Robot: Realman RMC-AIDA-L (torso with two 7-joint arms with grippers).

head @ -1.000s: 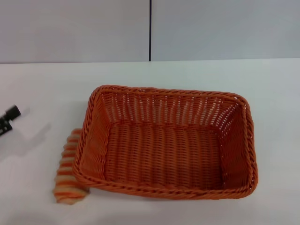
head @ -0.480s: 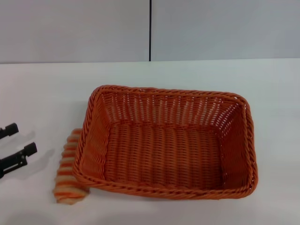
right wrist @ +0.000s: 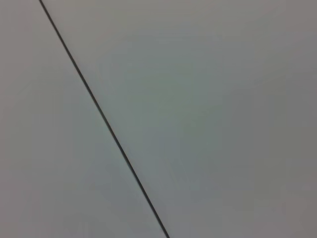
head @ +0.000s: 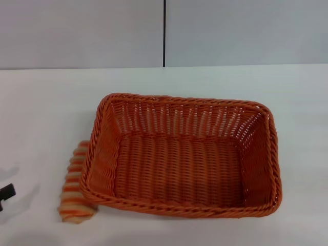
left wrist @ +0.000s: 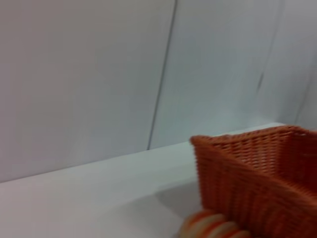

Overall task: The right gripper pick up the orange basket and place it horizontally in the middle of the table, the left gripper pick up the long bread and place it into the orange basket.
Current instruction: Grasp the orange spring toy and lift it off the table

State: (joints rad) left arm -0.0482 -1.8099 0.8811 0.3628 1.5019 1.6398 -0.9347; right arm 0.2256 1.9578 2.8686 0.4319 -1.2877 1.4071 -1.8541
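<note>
At the near left edge of the head view, only a black tip of the left gripper [head: 6,192] shows above the white table [head: 46,102]. How far its fingers are spread cannot be told, and nothing is seen in its hold. The right gripper is not in view; its wrist camera faces only a pale wall with a dark seam.

Just beyond and to the right of that tip lies the long bread [head: 75,184], its striped length running away from the robot and its right side pressed against, partly tucked under, the left wall of the orange basket [head: 182,154]. The basket sits lengthwise across the middle of the table, empty, so the bread step appears to be the one pending.

The risk is the tight fit. A finger coming down on the bread's basket side would likely strike the braided rim or wedge against the wicker, shoving the basket or squeezing the loaf out sideways.

Open room lies to the bread's left and near end, where the tabletop is bare. Beyond the basket the table runs clear to its far edge, against the wall [head: 82,31].
</note>
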